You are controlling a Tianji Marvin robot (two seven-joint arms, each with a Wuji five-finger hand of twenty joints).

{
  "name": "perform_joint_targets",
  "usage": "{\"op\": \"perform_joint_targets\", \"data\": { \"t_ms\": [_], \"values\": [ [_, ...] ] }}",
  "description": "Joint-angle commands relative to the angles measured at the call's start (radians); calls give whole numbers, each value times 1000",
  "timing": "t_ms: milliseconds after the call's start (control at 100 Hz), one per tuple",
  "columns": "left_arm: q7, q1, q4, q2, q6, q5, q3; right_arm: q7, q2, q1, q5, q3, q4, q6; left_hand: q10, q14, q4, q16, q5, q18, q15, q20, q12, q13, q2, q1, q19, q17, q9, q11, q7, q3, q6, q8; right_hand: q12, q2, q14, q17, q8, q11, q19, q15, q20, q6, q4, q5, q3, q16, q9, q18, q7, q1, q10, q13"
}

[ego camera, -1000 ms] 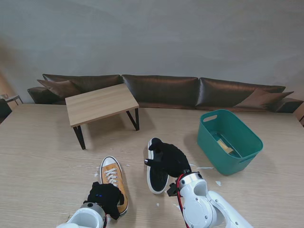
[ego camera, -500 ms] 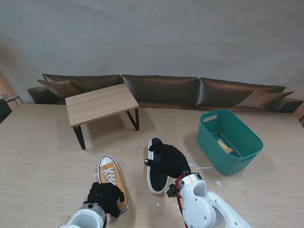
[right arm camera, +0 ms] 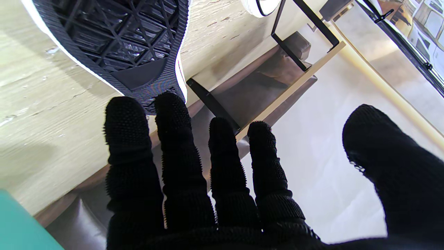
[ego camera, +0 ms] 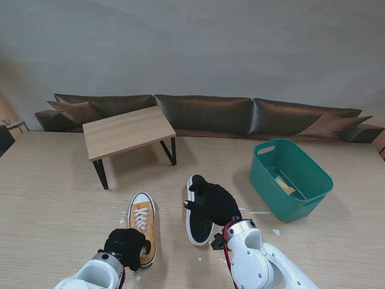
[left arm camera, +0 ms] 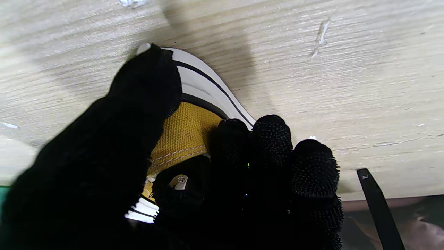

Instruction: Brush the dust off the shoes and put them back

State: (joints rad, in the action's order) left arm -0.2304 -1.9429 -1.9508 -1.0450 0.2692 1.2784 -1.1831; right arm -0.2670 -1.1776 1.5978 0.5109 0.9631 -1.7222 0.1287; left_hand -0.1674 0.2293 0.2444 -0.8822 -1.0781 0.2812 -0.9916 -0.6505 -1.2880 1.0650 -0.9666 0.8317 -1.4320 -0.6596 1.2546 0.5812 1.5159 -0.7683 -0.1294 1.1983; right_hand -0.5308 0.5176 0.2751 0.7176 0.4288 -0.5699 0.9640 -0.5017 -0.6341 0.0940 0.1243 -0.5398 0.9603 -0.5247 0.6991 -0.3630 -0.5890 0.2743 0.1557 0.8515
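A yellow canvas shoe (ego camera: 142, 220) with white laces and toe cap stands upright on the wooden table top (ego camera: 54, 192), its toe pointing away from me. My left hand (ego camera: 124, 245) is shut on its heel. In the left wrist view the thumb and fingers (left arm camera: 270, 146) clamp the yellow canvas (left arm camera: 187, 128). A black shoe (ego camera: 195, 226) with a white rim lies just right of it. My right hand (ego camera: 215, 203) rests at its far end, fingers (right arm camera: 173, 114) spread, with the tips at the patterned sole (right arm camera: 114, 38).
A green basket (ego camera: 271, 192) stands at the right with a pale object inside. A small wooden table (ego camera: 123, 131) with black legs stands at the far left. A dark sofa (ego camera: 204, 114) runs along the back. White scraps (ego camera: 261, 212) lie around the shoes.
My left hand has moved left and slightly away from me. It has swung the yellow shoe's heel left, so the shoe points straighter away. The right hand and black shoe have stayed put.
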Motion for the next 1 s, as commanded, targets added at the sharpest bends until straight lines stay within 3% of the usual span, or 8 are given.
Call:
{"op": "perform_joint_targets", "data": {
  "t_ms": [0,390,560,680,780,830,950,990],
  "values": [
    [-25,-3,-15,6,-17,-10,-23,11,-6,7,-4,-1,0,3,112,-30,-82,-28,-44,-34,19,7,-31,56,16,133,-4,-25,48,10,66,-163,-44,13,16,-39,13,-341,6,-8,14,-13,-15,9,-30,28,27,3,9,-16,-12,-24,20,14],
    [-18,3,-46,6,-159,-38,-105,8,-9,11,-23,1,2,7,102,-25,-110,-90,-43,-38,21,0,-107,54,12,147,12,-14,32,48,76,-219,-57,30,17,-59,18,-341,2,-9,16,-13,-14,14,-31,21,37,4,19,-20,-16,-34,26,17],
    [3,19,-28,6,-150,-47,-89,6,-11,10,-31,1,5,7,90,-11,-119,-117,-32,-31,-3,-33,-143,34,24,148,-4,14,21,64,85,-242,-66,45,18,-62,21,-340,0,-8,17,-13,-13,15,-32,18,39,4,21,-19,-16,-35,29,18],
    [20,36,-2,4,-92,-77,-50,7,-11,11,-37,2,6,7,58,27,-118,-120,-3,-6,-35,-74,-156,-12,66,174,-34,62,-11,50,79,-187,-100,60,17,-62,19,-340,-2,-7,18,-14,-13,17,-32,18,39,3,21,-21,-16,-35,29,19],
    [13,39,2,3,-50,-92,-29,13,-10,11,-39,3,6,9,53,33,-94,-73,53,20,-26,-106,-125,-80,105,172,-53,119,-62,1,32,-54,-91,68,17,-62,20,-339,-2,-7,19,-15,-13,17,-32,20,39,3,22,-20,-15,-34,29,21],
    [-5,34,-9,3,-28,-103,-26,15,-10,11,-41,4,5,10,35,52,-72,-51,134,35,1,-127,-117,-134,124,180,-47,183,-107,-37,-80,-20,-66,44,17,-62,19,-339,-2,-8,20,-16,-13,18,-32,20,39,3,24,-21,-16,-34,30,22],
    [-52,13,-47,5,-10,-109,-32,17,-10,10,-43,4,6,14,-12,81,-65,-54,352,33,21,-186,-143,-246,155,161,1,301,-228,-115,-393,-3,10,-209,17,-62,19,-338,-3,-9,22,-18,-13,19,-32,19,40,2,26,-22,-17,-33,31,26],
    [-61,8,-55,5,-8,-108,-34,16,-11,9,-44,3,6,15,-21,85,-62,-54,382,32,27,-217,-127,-265,160,134,18,319,-258,-105,-506,-16,35,-281,17,-62,19,-338,-3,-9,22,-19,-13,18,-32,19,40,2,27,-22,-17,-33,31,28]
  ]
}}
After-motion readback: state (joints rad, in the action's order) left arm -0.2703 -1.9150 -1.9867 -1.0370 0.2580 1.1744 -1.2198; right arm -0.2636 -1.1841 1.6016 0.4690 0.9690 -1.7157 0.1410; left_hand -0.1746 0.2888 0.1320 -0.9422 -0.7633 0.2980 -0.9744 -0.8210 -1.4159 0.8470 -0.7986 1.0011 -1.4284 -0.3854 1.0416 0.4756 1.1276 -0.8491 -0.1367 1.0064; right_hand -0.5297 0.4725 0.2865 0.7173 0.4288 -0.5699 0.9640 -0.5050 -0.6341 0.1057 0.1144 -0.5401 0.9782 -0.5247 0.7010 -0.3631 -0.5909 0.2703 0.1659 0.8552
